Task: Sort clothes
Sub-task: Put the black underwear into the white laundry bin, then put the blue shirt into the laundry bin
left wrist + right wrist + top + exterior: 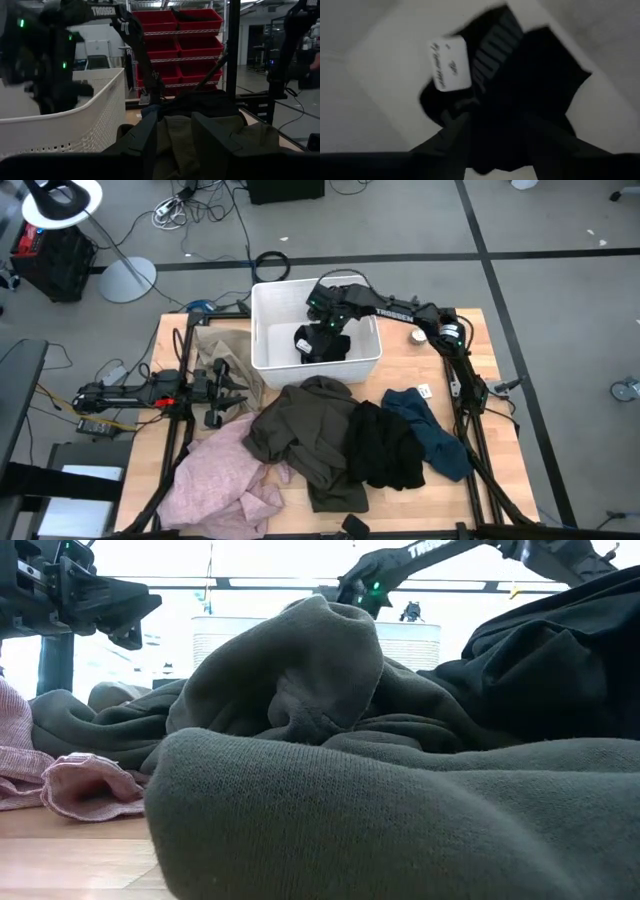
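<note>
Now poised over the white bin (pixel 262 330) with the right end effector (pixel 324 326), reaching in from the right side of the bench (pixel 470 345). Directly beneath it, a black garment (pixel 322 348) bunched on the bin floor, white tag (pixel 450 62) showing in the right wrist view. This end effector is opening, letting go of the cloth.

Outside the bin, hovers low at the left of the bench with the left end effector (pixel 228 386): partly open, holding nothing, aimed across the bench toward the olive green garment (pixel 305 430).

Next pick likely turns on which arm sits nearer which piece. From the left end effector:
- beige tan garment (pixel 225 345) just beside it, toward the back, against the bin's left wall
- pale pink garment (pixel 225 475) just beside it the other way, toward the front edge
- olive green garment near, straight ahead, lying long from the bin's front wall toward the front edge

From the right end effector, everything left lies toward the front, past the bin's near wall:
- second black garment (pixel 385 445), touching the olive one's right side
- dark teal blue garment (pixel 432 432), touching that black heap, nearest the right arm's base

Probably calls for lifting clear of the bin before reaching forward and down for the black or teal piece; beige and pink better suited to the left arm.
</note>
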Controlling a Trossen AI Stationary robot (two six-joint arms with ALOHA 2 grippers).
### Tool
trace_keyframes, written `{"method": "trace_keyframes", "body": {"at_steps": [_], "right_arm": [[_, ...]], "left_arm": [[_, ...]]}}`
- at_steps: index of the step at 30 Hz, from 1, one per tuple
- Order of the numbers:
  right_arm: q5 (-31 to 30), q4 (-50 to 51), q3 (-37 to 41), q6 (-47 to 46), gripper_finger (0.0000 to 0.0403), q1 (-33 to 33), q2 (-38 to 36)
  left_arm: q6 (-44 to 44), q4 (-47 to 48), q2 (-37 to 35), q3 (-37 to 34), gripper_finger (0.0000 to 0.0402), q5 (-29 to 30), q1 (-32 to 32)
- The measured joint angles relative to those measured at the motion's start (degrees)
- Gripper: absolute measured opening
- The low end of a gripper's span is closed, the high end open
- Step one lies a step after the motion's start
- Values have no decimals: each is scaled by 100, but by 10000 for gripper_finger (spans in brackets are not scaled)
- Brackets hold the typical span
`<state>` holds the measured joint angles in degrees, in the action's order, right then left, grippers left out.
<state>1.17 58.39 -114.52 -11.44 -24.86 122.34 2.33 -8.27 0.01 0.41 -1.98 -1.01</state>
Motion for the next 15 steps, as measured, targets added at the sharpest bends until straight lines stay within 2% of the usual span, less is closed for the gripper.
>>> {"method": "trace_keyframes", "body": {"at_steps": [7, 15], "right_arm": [[0, 2, 0, -12, 202, 2, -853], [-312, 70, 0, -425, 198, 139, -1967]], "left_arm": [[0, 0, 0, 2, 125, 0, -1], [2, 0, 0, 0, 125, 0, -1]]}}
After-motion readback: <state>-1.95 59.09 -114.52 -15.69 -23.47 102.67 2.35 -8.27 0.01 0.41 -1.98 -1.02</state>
